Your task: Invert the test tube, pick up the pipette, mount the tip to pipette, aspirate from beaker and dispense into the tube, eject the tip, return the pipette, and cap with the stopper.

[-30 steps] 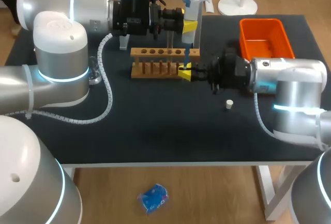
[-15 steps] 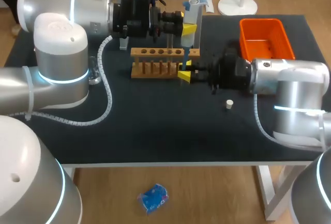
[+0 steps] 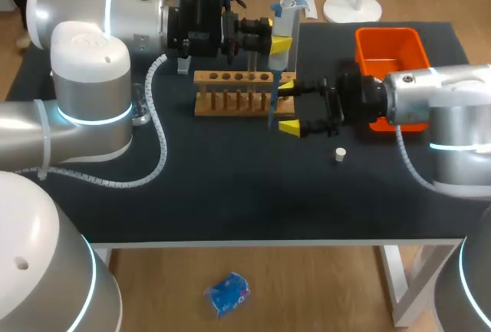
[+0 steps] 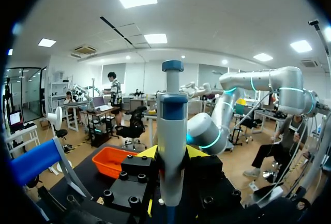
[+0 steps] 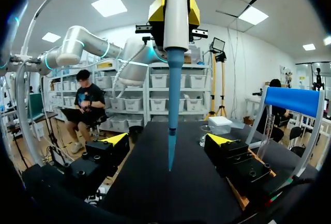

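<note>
In the upper middle of the head view the left pincer (image 3: 280,43) is clamped on the body of the pipette (image 3: 285,14). It holds the pipette upright, with its blue tip (image 3: 270,110) hanging down just off the right end of the wooden rack (image 3: 230,94) on the counter (image 3: 230,186). The right pincer (image 3: 289,106), coming in from the right, stands wide, with one yellow finger on each side of the tip and, seen from its own wrist, neither touching it; the small white stopper (image 3: 340,152) lies to its lower right and the orange bin (image 3: 390,44) sits at the upper right.
</note>
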Controlling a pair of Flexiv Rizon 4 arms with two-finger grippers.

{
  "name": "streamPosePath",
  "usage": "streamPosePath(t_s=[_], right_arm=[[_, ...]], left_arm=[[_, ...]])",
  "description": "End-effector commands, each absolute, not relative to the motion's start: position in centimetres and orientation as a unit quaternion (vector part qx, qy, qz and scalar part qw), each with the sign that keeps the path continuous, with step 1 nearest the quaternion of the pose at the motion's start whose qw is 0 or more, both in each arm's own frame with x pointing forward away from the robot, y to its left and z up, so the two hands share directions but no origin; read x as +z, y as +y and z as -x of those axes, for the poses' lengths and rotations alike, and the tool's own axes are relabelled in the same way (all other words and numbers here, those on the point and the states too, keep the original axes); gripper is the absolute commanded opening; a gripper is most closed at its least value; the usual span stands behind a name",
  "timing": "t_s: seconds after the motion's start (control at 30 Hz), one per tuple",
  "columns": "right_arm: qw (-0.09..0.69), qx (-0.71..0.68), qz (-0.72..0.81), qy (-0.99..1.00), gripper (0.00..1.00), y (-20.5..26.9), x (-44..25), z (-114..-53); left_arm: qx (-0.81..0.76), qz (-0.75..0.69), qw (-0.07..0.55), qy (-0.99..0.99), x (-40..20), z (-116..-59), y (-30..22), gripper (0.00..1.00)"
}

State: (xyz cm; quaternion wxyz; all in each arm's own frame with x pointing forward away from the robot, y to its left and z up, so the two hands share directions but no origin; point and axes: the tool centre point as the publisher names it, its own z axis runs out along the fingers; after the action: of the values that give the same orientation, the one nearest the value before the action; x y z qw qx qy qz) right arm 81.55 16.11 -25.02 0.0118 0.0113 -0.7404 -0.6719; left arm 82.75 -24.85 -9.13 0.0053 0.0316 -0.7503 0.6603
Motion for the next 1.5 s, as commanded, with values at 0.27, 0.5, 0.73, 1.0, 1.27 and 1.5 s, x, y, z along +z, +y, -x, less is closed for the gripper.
streamPosePath(t_s=[0.27, 0.5, 0.73, 1.0, 1.27, 1.5], right_arm=[[0.083, -0.645, -0.067, -0.757, 1.00, 12.4, -25.1, -81.4], [0.077, -0.638, -0.050, -0.764, 1.00, 9.9, -24.9, -81.2], [0.077, -0.638, -0.050, -0.764, 1.00, 9.9, -24.9, -81.2], [0.077, -0.638, -0.050, -0.764, 1.00, 9.9, -24.9, -81.2], [0.077, -0.638, -0.050, -0.764, 1.00, 9.9, -24.9, -81.2], [0.062, -0.642, -0.021, -0.764, 1.00, 10.9, -24.8, -81.0]], left_arm=[[0.662, -0.032, 0.005, -0.749, -9.2, -82.8, -24.9, 0.00], [0.662, -0.032, 0.005, -0.749, -9.2, -82.8, -24.9, 0.00], [0.662, -0.032, 0.005, -0.749, -9.2, -82.8, -24.9, 0.00], [0.670, -0.037, -0.007, -0.741, -9.0, -83.1, -23.5, 0.00], [0.669, -0.050, -0.049, -0.740, -8.5, -83.8, -18.3, 0.00], [0.658, -0.061, -0.082, -0.746, -8.8, -84.4, -13.6, 0.00]])
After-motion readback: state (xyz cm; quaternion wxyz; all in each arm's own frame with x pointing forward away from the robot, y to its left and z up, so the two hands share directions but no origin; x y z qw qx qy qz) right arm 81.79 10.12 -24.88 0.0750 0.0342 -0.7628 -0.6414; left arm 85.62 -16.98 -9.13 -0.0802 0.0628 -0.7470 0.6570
